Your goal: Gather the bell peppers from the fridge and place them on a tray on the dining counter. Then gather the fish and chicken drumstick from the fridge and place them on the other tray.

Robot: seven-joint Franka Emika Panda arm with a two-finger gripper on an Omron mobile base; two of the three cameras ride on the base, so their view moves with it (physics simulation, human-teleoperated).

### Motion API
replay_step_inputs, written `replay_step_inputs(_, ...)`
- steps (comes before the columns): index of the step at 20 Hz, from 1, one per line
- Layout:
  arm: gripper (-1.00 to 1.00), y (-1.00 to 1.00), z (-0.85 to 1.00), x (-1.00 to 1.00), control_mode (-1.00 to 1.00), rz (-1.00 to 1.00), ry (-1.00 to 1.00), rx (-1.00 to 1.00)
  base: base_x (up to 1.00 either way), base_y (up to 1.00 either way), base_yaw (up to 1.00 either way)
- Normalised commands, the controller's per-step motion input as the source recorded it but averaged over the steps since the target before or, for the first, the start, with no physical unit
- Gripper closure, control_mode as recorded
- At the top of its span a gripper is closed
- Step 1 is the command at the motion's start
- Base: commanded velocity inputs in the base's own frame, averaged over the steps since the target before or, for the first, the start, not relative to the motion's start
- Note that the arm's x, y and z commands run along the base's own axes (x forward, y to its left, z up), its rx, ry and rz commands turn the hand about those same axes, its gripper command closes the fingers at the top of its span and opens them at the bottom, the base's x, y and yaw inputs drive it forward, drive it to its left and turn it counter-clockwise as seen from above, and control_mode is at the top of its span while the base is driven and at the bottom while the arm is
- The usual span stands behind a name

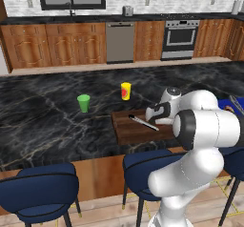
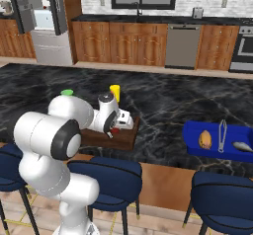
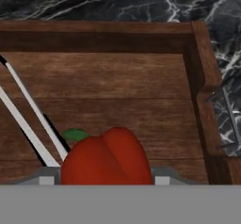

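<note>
Where the left base view looks over the dark marble dining counter, the brown wooden tray serves as the landmark: the two-finger gripper hangs over its right part, beside a pair of slim metal tongs lying on the tray floor, and the pepper itself is hidden behind the hand from this side. Beyond the tray stand a green cup and a yellow cup, well apart from the work. From the right base view, a small patch of the glossy red bell pepper shows under the hand, just above the tray's floor at its near side; a blue tray holding a drumstick and a fish sits well off to the right of the wooden one. Through the hand view, the pepper sits squarely between the finger tips, its green stem pointing out to the left, with the tongs lying just to one side on the boards. The jaws stand part-way closed and clamped on the pepper's flanks, so I judge it held. Such a pepper is probably light, hollow and waxy-smooth, firm but bruisable; a grip across the broad lobed middle, as here, seems safer than the stem or tapering end.
</note>
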Motion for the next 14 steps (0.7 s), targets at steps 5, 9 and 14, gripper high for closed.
replay_step_inputs(5,-1.0,0.0,0.0,0.0,-1.0,0.0,0.0,0.0,0.0,0.0,0.0)
replay_step_inputs(9,-1.0,0.0,-0.01,0.1,-1.0,0.0,-0.01,0.0,0.0,0.0,0.0)
replay_step_inputs(14,-1.0,0.02,0.28,-0.11,-1.0,0.01,-0.23,0.0,0.0,0.0,0.0)
